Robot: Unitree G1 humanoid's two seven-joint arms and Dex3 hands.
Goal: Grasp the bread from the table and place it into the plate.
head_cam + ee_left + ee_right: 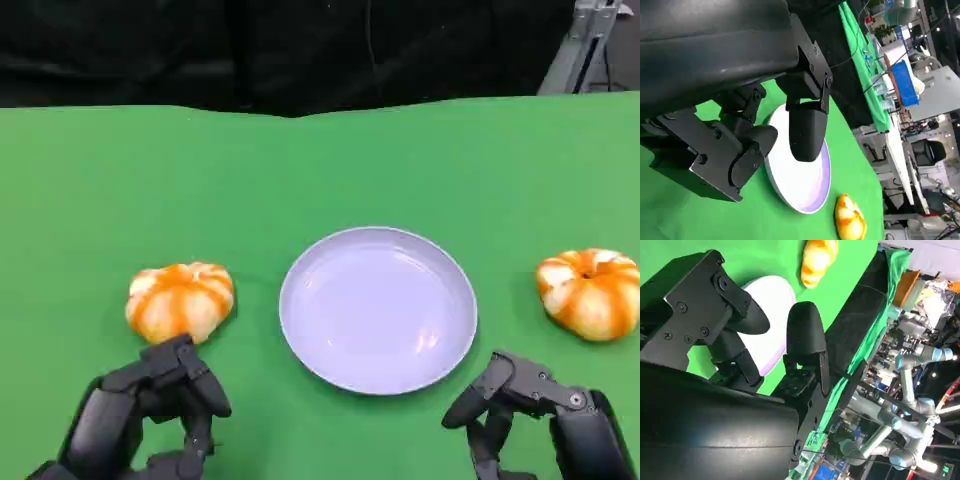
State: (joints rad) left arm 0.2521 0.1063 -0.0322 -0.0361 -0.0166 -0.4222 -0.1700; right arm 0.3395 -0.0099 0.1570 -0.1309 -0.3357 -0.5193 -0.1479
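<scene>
Two breads on the green table (320, 170), one either side of the plate (378, 308). Plate sits dead centre, pale lilac, nothing in it. Left bread (180, 301) at 9 o'clock from the plate, near its rim but not touching. Right bread (591, 292) at 3 o'clock, a bit further off, close to the table's right edge of the head view.

Left hand (150, 412) sits at 6 o'clock from the left bread, fingertips just short of it, fingers nearly closed and holding nothing. Right hand (535, 415) at roughly 5 o'clock from the plate, 7 o'clock from the right bread, fingers also nearly closed, nothing held.

Nothing lies between either hand and its nearest bread, or between breads and plate.

Background: black drape at 12 o'clock, grey metal frame (585, 45) at 1 o'clock behind the table.
</scene>
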